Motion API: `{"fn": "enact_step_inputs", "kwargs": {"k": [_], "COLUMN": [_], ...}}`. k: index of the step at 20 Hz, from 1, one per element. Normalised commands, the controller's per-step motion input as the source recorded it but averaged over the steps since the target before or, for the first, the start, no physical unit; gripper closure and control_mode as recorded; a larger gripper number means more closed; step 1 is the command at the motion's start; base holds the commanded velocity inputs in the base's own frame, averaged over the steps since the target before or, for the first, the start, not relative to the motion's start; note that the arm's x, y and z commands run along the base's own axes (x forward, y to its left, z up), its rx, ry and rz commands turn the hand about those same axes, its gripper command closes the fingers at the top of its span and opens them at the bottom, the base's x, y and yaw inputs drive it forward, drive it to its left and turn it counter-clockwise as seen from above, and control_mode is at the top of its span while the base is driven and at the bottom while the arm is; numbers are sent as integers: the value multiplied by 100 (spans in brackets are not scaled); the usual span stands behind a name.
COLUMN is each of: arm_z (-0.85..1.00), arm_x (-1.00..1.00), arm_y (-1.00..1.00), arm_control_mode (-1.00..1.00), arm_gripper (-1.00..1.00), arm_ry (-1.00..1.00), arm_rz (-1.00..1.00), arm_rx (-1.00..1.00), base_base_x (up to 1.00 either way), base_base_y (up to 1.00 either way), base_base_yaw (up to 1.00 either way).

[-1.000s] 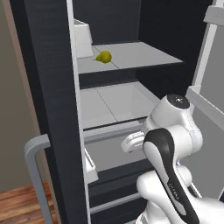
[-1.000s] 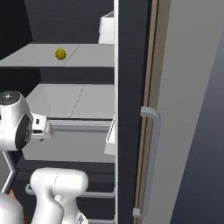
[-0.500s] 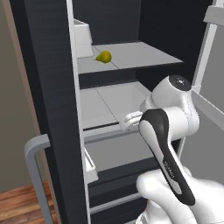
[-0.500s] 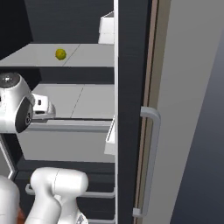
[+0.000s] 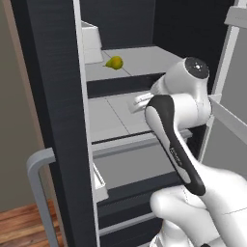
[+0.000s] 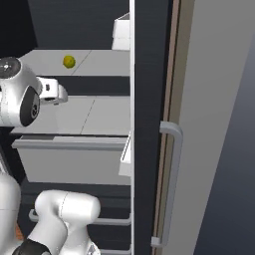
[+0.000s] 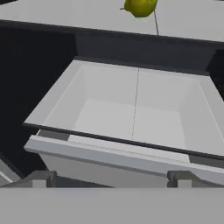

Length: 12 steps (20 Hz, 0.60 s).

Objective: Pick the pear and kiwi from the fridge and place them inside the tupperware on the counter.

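The pear (image 5: 114,62) is small and yellow-green and lies alone on the fridge's (image 5: 53,96) upper pale shelf, beside a white bin. It is a small round fruit in the right base view (image 6: 69,62) and sits at the top edge of the hand view (image 7: 140,6). My gripper (image 7: 109,180) is open, its two dark fingertips (image 7: 39,179) wide apart with nothing between them. It hovers in front of the middle shelf, below and short of the pear. The kiwi, the tupperware and the counter are out of view.
A grey drawer (image 7: 131,118) stands pulled out under the hand, open-topped and bare inside. A white bin (image 5: 91,41) is fixed inside the open door, by the upper shelf. The open door's edge (image 6: 144,124) with its bar handle (image 6: 172,184) is on the right.
The arm has lifted: the wrist and hand rose from level with the drawer to the height of the middle shelf, closer to the pear's shelf. The jaws stayed open.
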Motion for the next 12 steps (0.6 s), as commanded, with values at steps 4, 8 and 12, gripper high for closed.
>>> {"fn": "enact_step_inputs", "kwargs": {"k": [4,8,12], "arm_z": [61,56,46], "arm_x": [61,65,67], "arm_y": [0,0,0], "arm_control_mode": [-100,-100,-100], "arm_gripper": [-100,-100,-100], "arm_ry": [-16,-8,0], "arm_rz": [0,0,0], "arm_rx": [0,-2,-1], "base_base_x": [0,0,0], "base_base_y": [0,0,0], "base_base_yaw": [0,0,0]}}
